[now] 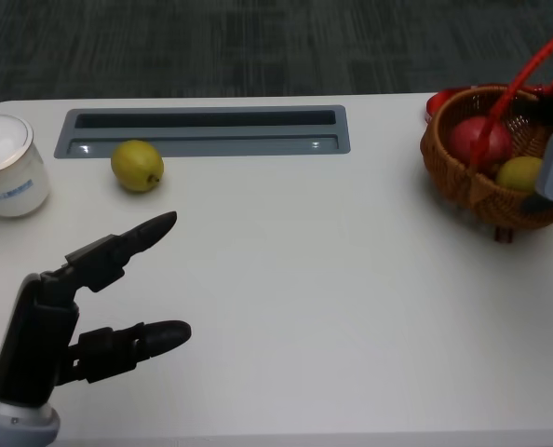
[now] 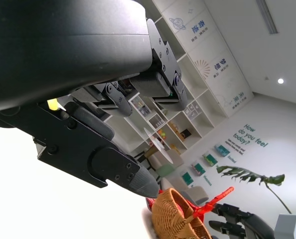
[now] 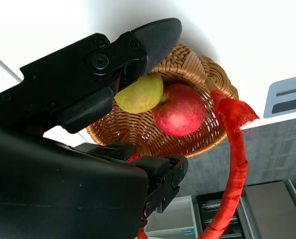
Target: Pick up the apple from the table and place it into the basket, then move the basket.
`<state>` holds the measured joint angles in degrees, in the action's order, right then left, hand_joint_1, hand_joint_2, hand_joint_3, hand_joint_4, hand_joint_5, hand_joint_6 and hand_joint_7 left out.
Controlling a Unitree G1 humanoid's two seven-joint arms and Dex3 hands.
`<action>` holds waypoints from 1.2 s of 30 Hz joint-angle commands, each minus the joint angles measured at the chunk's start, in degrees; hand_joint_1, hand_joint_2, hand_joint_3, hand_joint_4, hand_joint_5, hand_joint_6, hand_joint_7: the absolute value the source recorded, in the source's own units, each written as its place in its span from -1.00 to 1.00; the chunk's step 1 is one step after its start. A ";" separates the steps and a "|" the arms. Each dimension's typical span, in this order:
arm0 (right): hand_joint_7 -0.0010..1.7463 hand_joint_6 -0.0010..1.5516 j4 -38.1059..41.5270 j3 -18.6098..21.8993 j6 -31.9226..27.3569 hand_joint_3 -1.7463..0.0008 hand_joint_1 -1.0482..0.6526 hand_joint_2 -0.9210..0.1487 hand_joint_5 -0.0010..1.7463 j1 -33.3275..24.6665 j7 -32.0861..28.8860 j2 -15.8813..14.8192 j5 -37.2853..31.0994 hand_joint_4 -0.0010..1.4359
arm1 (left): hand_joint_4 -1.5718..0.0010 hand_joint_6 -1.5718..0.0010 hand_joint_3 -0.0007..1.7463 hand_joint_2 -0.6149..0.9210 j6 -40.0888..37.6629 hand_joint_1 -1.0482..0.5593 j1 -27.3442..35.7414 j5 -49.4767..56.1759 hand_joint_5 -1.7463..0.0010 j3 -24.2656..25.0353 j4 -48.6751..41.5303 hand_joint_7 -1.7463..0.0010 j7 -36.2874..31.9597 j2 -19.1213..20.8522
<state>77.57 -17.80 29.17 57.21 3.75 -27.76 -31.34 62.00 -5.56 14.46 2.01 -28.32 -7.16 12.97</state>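
Apple (image 3: 179, 115) already in the basket (image 3: 198, 79), by the counter's (image 1: 314, 298) far right edge; move pending.

Right hand (image 3: 113, 74) close over the rim beside the red handle (image 3: 232, 169), open, grasping nothing. Left hand (image 1: 81, 307) released, fingers (image 1: 151, 228) apart, holding nothing. Likely risks: snagging or tilting by the handle, spilling apple and yellow-green fruit (image 3: 140, 94), or sliding off the edge.
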 commanded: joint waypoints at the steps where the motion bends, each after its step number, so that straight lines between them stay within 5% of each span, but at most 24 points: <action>1: -0.97 -0.48 -0.95 1.45 1.35 0.99 -0.92 -0.77 -0.97 -1.57 0.46 -1.87 1.69 -0.38 | 0.11 0.18 -1.00 0.79 0.30 -0.35 -1.24 -0.95 1.00 -0.08 -0.24 0.99 0.89 0.76; 8: -0.99 -0.46 -1.77 4.32 6.06 1.00 -0.81 -0.75 -0.99 -5.25 0.87 -3.04 4.41 -0.39 | 0.11 0.17 -1.00 0.79 0.46 -0.34 -1.76 -0.88 1.00 0.01 -0.32 0.99 1.14 1.02; 19: -0.99 -0.44 -8.23 9.68 21.74 0.99 -0.62 -0.82 -0.99 -15.89 0.49 -3.50 11.72 -0.34 | 0.09 0.15 -1.00 0.78 1.62 -0.35 -2.65 -0.64 0.99 0.30 -0.95 0.99 1.00 1.77; 27: -1.00 -0.45 -17.13 12.69 31.87 1.00 -0.35 -0.83 -0.99 -25.71 3.40 0.16 19.13 -0.35 | 0.09 0.15 -1.00 0.79 1.14 -0.36 -3.11 -1.62 1.00 -0.12 -1.02 1.00 2.20 2.31; 36: -0.99 -0.44 -30.25 11.56 33.44 1.00 -0.21 -0.85 -0.99 -34.67 9.40 6.43 25.79 -0.33 | 0.10 0.16 -1.00 0.79 1.11 -0.33 -3.48 -2.78 1.00 -0.30 -0.79 1.00 4.01 2.22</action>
<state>49.08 -6.29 62.95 23.61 12.33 -21.63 -7.23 63.18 -8.70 12.86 1.62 -29.47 -3.89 14.27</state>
